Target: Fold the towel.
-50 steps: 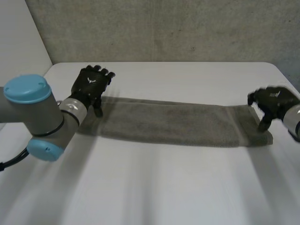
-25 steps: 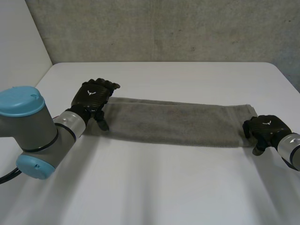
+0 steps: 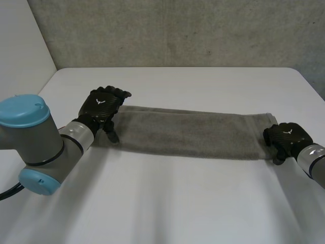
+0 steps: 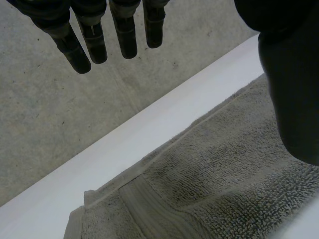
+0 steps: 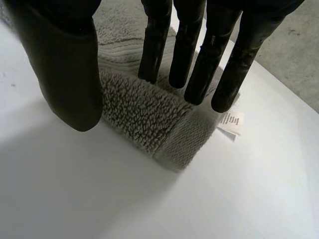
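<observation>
White bench point(image 3: 203, 81) under a grey wall point(image 3: 177, 30) carries the towel point(image 3: 193, 133), a long strip lying from 9 to 3 o'clock. Within the last second the right hand point(image 3: 285, 136) has dropped onto its 3 o'clock end and the left hand point(image 3: 101, 104) has settled over the 9 o'clock end, both with fingers straight and thumb apart. Neither pinches the cloth yet, so a grasp for the next fold looks close.

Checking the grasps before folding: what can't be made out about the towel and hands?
Head view: the left hand covers the left end of the towel.
Head view: the right hand covers the right end's near corner.
Right wrist view: the print on the tag is too small to read.
Left wrist view: the thumb hides part of the towel.
</observation>
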Motion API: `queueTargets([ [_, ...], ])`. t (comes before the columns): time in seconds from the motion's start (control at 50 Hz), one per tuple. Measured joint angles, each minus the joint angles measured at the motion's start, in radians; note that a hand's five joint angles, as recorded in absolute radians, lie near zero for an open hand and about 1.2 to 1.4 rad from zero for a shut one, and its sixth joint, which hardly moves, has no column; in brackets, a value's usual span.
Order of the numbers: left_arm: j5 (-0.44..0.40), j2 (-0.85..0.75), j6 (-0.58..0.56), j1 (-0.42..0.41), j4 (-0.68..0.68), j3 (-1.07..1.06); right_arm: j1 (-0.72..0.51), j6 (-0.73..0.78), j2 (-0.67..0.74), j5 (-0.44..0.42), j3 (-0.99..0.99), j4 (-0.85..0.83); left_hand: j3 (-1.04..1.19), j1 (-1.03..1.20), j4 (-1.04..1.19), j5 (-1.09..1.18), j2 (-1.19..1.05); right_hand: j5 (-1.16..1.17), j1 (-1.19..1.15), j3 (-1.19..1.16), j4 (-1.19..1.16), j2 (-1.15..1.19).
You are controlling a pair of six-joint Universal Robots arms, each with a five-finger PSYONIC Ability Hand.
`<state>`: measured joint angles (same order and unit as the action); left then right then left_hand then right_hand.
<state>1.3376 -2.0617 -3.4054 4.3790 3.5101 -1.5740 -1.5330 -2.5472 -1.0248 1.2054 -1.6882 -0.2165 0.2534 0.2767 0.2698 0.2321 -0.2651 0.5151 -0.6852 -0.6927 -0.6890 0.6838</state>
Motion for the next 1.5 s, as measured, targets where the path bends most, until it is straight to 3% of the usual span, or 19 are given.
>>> queueTargets([
  [0.1,0.0,0.0,0.0,0.0,0.001,0.0,-0.003,0.012,0.027,0.002,0.007,-0.02,0.0,0.0,0.0,0.0,0.0,0.156,-0.178,-0.171,-0.167,0.181],
  [0.2,0.0,-0.001,0.0,-0.001,0.0,0.0,0.0,0.028,0.039,0.015,0.017,-0.025,0.0,0.0,0.0,0.0,0.0,0.514,-0.598,-0.629,-0.639,0.646],
  [0.54,0.0,0.001,0.0,-0.002,0.001,-0.011,0.014,0.029,0.003,0.083,0.016,-0.071,0.0,0.0,0.0,0.0,0.0,0.643,-0.659,-0.644,-0.648,0.65],
  [0.98,0.0,0.002,0.0,-0.003,0.001,-0.014,0.086,0.023,-0.006,0.008,0.028,-0.055,0.0,0.0,0.0,0.0,0.0,0.643,-0.659,-0.65,-0.648,0.65],
  [1.1,0.0,0.002,0.0,-0.003,0.001,-0.014,0.087,0.023,-0.002,-0.003,0.028,-0.055,0.0,0.0,0.0,0.0,0.0,0.285,-0.288,-0.29,-0.294,0.299],
  [1.24,0.0,0.001,0.0,-0.003,0.001,-0.014,0.086,0.03,0.002,-0.002,0.028,-0.056,0.0,0.0,0.0,0.0,0.0,0.243,-0.25,-0.261,-0.261,0.289],
  [1.3,0.0,0.001,0.0,-0.003,0.001,-0.014,0.086,0.031,0.006,-0.002,0.029,-0.056,0.0,0.0,0.0,0.0,0.0,0.254,-0.261,-0.262,-0.263,0.289],
  [1.4,0.0,0.001,0.0,-0.003,0.001,-0.014,0.086,0.032,0.013,-0.005,0.032,-0.056,0.0,0.0,0.0,0.0,0.0,0.636,-0.647,-0.622,-0.637,0.643],
  [1.5,0.0,0.0,0.0,-0.003,0.001,-0.014,0.088,0.032,0.014,0.006,0.044,-0.053,0.0,0.0,0.0,0.0,0.0,0.647,-0.65,-0.635,-0.654,0.646],
])
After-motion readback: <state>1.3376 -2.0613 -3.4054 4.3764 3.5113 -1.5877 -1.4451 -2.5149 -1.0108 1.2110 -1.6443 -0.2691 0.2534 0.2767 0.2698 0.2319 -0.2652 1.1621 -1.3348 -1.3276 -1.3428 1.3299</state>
